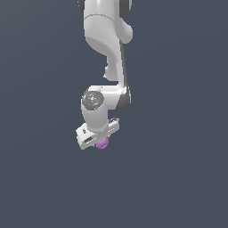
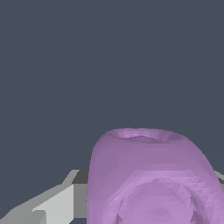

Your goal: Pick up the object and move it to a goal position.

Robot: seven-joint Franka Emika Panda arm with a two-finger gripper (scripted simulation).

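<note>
The light-purple lump [image 1: 103, 143] is seen tucked beneath the white gripper [image 1: 99, 139], apparently pinched there, filling the wrist view [image 2: 151, 179]; whether the fingers [image 2: 52, 205] press it cannot be told; a dark grey floor [image 1: 178, 178] lies behind.

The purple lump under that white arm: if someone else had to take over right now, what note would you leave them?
Pincer: hangs below the arm, with the purple lump right at it. The wrist view shows the lump filling the space by a grey finger, so it looks gripped, though the closing itself is hidden.
Done: the lump seems picked up.
Left: carry it to the goal position; no goal marker shows in either view.
</note>
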